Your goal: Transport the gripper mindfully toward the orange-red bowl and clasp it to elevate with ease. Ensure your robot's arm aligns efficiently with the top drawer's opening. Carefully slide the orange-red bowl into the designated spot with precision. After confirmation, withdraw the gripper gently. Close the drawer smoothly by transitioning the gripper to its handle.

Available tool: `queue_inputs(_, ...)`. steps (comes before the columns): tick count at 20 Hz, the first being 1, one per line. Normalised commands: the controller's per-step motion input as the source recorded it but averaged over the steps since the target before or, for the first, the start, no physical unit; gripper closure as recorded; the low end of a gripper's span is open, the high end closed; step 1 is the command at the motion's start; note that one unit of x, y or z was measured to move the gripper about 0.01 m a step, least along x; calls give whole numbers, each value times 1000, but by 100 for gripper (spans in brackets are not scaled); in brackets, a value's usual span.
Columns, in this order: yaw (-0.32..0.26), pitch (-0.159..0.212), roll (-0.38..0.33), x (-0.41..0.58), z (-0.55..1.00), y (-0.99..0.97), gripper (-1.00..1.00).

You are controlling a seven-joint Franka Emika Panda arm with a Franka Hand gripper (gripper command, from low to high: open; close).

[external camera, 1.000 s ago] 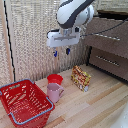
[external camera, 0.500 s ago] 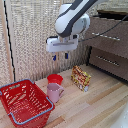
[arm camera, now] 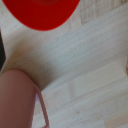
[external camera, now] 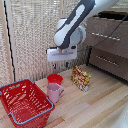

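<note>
hand hovers above the surface, fingers apart, holding nothing | orange-red bowl sits just below it, near the pink mug

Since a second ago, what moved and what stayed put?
The hand moved mainly down, nearer above the orange-red bowl. It holds nothing. The bowl, pink mug, red basket and snack box stayed put.

Home-like kitchen mock-up, pale wooden counter, dark brown drawers, woven blinds
</note>
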Motion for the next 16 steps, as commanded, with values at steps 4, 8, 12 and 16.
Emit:
queue_inputs(4, -48, 16, -54, 250, -319, -6, -100)
queue_inputs(8, -16, 0, -28, 311, -291, -82, -100)
queue_inputs(12, 4, 2, -30, 185, -284, -239, -100)
queue_inputs(16, 40, 0, -37, 35, -314, -181, -100)
